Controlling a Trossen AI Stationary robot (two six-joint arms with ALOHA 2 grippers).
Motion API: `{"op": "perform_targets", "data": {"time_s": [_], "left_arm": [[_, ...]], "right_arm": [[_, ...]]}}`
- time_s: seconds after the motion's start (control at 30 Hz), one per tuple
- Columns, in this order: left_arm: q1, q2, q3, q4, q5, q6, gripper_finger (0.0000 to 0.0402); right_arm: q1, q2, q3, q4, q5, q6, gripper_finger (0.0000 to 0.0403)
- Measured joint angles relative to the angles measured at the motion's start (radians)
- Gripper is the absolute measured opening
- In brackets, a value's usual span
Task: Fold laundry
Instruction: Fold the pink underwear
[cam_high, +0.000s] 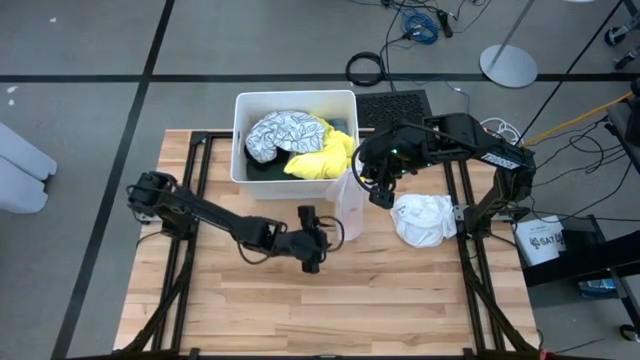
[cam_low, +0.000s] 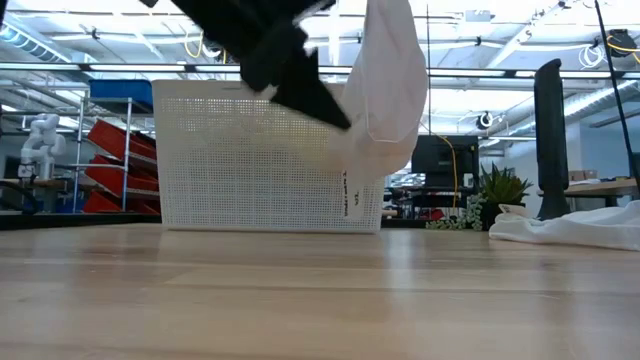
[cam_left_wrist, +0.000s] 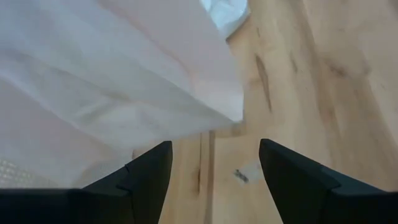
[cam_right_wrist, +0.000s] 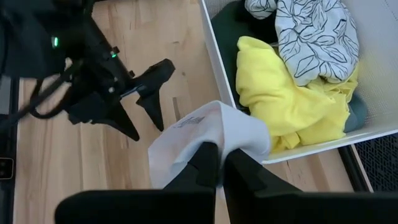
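Observation:
A white garment (cam_high: 350, 208) hangs in front of the white bin (cam_high: 241, 140), with my right gripper (cam_right_wrist: 221, 157) shut on its top. In the low view the garment (cam_low: 388, 80) comes down from above the picture. My left gripper (cam_left_wrist: 214, 177) stands open just beside its lower part, fingers slanting down, with nothing between them; in the high view the left gripper (cam_high: 325, 236) is near the table's middle. In the bin lie a white garment with grey leaf pattern (cam_high: 280, 132), a yellow one (cam_high: 322, 158) and a dark green one (cam_right_wrist: 231, 25). My right gripper pinches a bunched fold at the garment's top (cam_right_wrist: 231, 134) between its two fingers, which slant down from the table's right. Several layers seem gathered there. The cloth hangs slack below the fingers, and its lower end (cam_low: 352, 200) is clear of the table.
A crumpled whitish garment (cam_high: 424, 220) lies on the table's right side, under the right arm. The bin stands at the table's far edge, its near wall (cam_low: 260, 160) right behind the hanging cloth. Bare wood (cam_high: 330, 310) stretches toward the near edge.

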Motion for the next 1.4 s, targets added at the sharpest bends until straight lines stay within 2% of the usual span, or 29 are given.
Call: {"op": "perform_targets", "data": {"time_s": [0.1, 0.2, 0.27, 0.57, 0.73, 0.9, 1.4], "left_arm": [[-0.021, 0.046, -0.003, -0.014, -0.113, 0.005, 0.0251], [-0.032, 0.108, -0.004, 0.002, -0.285, -0.004, 0.0251], [-0.036, 0.150, -0.004, 0.037, -0.360, -0.020, 0.0251], [-0.038, 0.290, -0.005, 0.295, -0.526, -0.050, 0.0251], [-0.045, 0.303, -0.005, 0.425, -0.522, -0.025, 0.0251], [-0.055, 0.303, -0.004, 0.521, -0.423, 0.079, 0.0251], [-0.035, 0.303, -0.003, 0.669, -0.416, 0.104, 0.0246]], "right_arm": [[0.000, 0.000, 0.000, 0.000, 0.000, -0.002, 0.0002], [0.000, 0.000, 0.000, 0.000, 0.000, -0.003, 0.0002], [0.000, 0.000, 0.000, 0.000, 0.000, -0.003, 0.0002], [0.000, 0.000, 0.000, -0.002, -0.023, -0.002, 0.0002], [0.000, 0.000, 0.000, -0.002, -0.023, -0.003, 0.0002], [0.000, 0.000, 0.000, -0.003, -0.023, -0.007, 0.0002], [0.000, 0.000, 0.000, 0.004, -0.023, -0.009, 0.0002]]}}
